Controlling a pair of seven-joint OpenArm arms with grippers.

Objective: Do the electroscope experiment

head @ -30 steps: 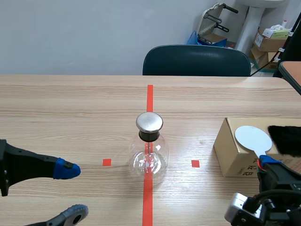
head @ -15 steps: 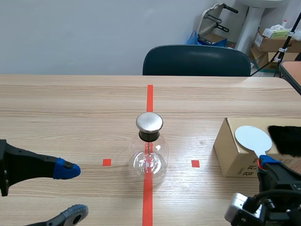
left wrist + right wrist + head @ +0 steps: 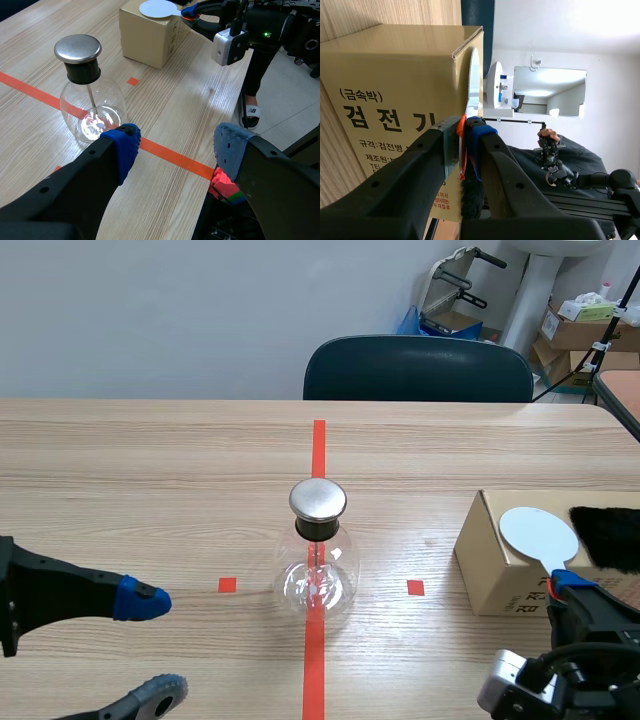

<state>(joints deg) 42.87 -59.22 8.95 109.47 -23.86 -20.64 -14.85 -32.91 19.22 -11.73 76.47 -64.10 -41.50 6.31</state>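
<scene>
At the middle of the table, on the red tape line, the electroscope (image 3: 317, 562) stands upright, a glass flask with a metal cap (image 3: 318, 499). Over the last second nothing on the table in the scene view has shifted: both arms sit where they were, and the flask is untouched. The left gripper (image 3: 150, 650) hangs at about eight o'clock of the flask, well apart from it, its blue-padded fingers part open with nothing between them. At three o'clock of the flask stands the cardboard box (image 3: 495, 565). On its top lies the white disc (image 3: 538, 533), with a black fur pad (image 3: 607, 537) at three o'clock of the disc. The right gripper (image 3: 464, 131), at about five o'clock of the disc in the scene view, is clamped on the disc's orange handle (image 3: 462, 150). The stillness reads as a pause with the grasp made: the disc is not yet lifted, so rubbing it on the fur and bringing it to the cap seem to lie ahead
</scene>
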